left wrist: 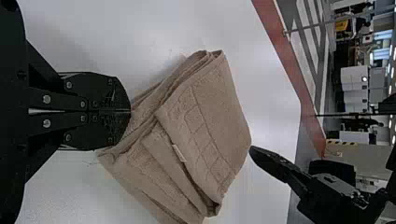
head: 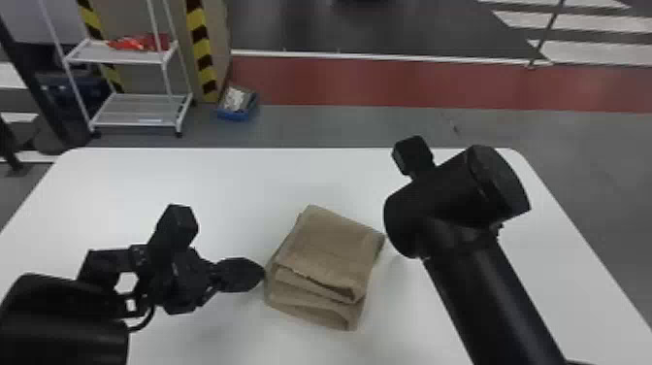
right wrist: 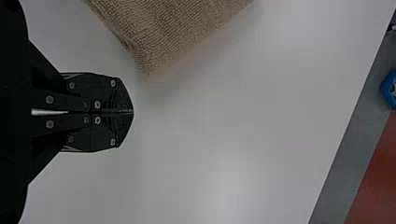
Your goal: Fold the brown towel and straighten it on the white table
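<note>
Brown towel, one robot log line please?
towel: folded, askew on white table | left end effector: shut, at towel's edge | right end effector: shut

Brown on white, hazard stripes beyond

Left gripper (head: pixel 261 274) is showing black; right gripper (right wrist: pixel 132 112) is matching. Beside the left gripper, towel (head: pixel 330 247) is showing sandy brown, its upper fold is carrying a lattice of lines, and a small pale tag (left wrist: pixel 178 153) is standing out. Near the right gripper, the towel's weave is forming fine ribs. Under both, table (head: pixel 218 184) is gleaming white. Well beyond the left gripper, a post (head: pixel 199 43) is bearing yellow-and-black bands, a rack (head: pixel 116 58) is showing white, and a bin (head: pixel 234 115) is showing blue. Farther out, grey floor (head: pixel 310 124) is meeting a red strip (head: pixel 412 80).
</note>
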Controlling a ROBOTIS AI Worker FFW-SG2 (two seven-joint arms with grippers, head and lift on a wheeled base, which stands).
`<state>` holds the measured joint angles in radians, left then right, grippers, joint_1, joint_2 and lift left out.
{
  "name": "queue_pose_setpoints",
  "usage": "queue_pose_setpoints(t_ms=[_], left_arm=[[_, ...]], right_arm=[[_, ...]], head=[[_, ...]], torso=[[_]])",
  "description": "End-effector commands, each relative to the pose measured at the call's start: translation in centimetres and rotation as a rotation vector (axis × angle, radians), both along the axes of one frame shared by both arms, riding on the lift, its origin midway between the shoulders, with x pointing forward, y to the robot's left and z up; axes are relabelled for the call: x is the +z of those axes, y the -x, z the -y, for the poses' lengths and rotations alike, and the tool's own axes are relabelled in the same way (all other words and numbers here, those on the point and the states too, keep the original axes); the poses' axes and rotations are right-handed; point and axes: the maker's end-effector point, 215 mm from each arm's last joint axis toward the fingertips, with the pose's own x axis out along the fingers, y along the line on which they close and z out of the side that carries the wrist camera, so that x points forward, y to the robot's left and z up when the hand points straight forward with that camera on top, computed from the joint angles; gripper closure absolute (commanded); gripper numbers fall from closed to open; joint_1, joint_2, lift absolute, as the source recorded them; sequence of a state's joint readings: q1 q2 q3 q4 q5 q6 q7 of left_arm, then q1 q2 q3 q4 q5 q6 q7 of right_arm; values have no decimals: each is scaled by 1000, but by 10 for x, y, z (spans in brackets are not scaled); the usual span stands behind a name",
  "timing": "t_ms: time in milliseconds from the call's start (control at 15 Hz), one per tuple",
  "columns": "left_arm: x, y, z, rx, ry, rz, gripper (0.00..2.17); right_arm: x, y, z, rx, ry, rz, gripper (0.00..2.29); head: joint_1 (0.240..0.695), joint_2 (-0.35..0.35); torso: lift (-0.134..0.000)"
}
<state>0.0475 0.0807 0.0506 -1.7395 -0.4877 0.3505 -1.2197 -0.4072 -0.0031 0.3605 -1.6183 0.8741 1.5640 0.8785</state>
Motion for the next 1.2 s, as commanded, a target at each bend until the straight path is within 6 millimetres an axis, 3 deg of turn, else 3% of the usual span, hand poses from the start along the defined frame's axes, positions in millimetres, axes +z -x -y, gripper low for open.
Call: queue_pose_setpoints(t_ms=[0, 667, 1133], left_arm=[[0, 0, 0, 0, 1, -2, 2142], [4, 10, 14, -50, 7, -7, 2142], [6, 24, 19, -93, 14, -25, 2142]], right_arm=[[7, -4, -6, 3, -17, 11, 2260], [5, -7, -20, 28, -12, 12, 2260], [-14, -4, -28, 36, 11, -17, 2260]], head=[[695, -57], [695, -55], [695, -51]], torso=[[-124], [-124], [-124]])
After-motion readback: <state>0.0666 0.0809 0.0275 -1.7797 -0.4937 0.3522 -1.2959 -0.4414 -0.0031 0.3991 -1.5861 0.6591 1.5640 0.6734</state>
